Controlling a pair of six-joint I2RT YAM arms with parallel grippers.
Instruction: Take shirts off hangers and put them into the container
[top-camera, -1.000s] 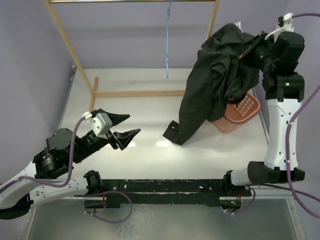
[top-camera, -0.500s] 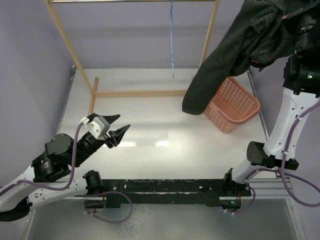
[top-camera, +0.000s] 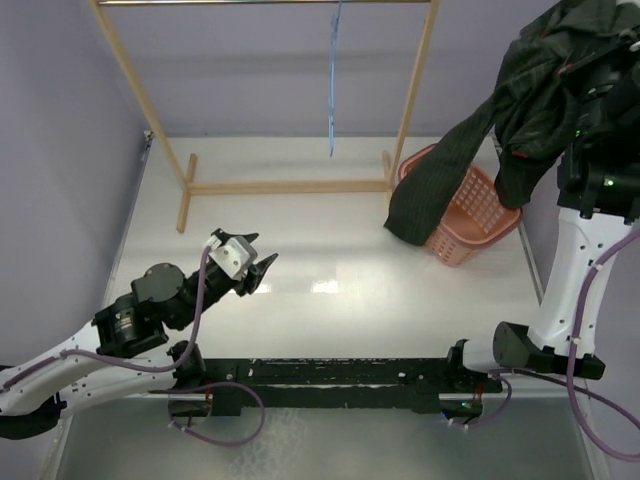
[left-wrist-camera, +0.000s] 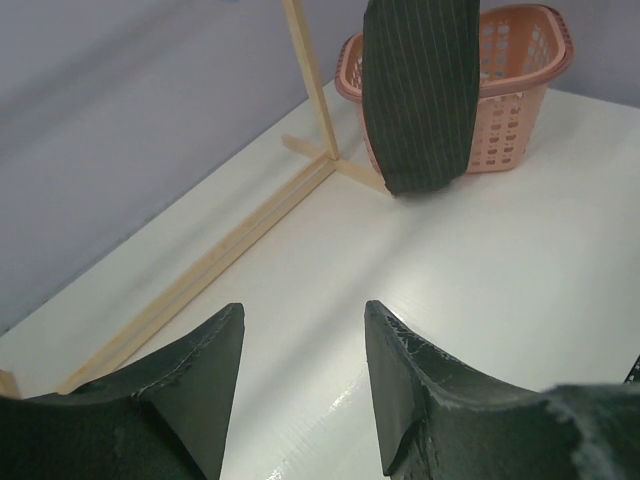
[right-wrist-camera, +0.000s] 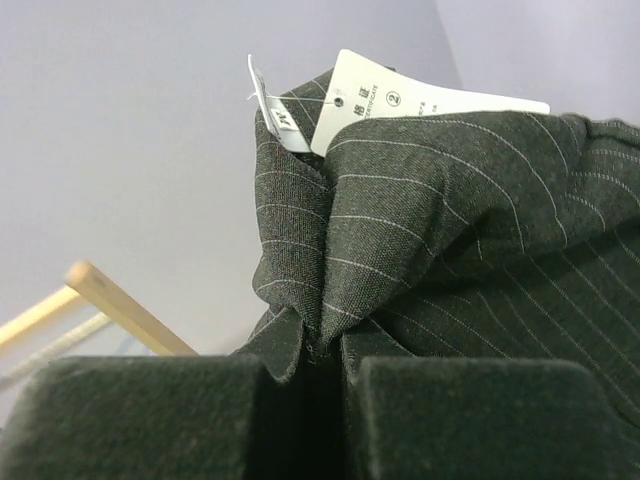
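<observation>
The dark pinstriped shirt (top-camera: 520, 110) is held bunched high over the pink basket (top-camera: 470, 235), a sleeve hanging down past its rim. It is clamped by the right gripper (right-wrist-camera: 312, 370); the left gripper (left-wrist-camera: 303, 335) is spread, empty.

The mouth of the basket (top-camera: 462, 240) is being partly curtained by the hanging shirt (top-camera: 440, 170), while bare table (top-camera: 330, 240) is being left open ahead of the left gripper (top-camera: 262, 251).

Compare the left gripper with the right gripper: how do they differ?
The left gripper is open and empty; the right gripper is shut on the shirt. The left gripper sits low over the table; the right gripper is high up, the shirt hanging from it. Both have dark fingers.
</observation>
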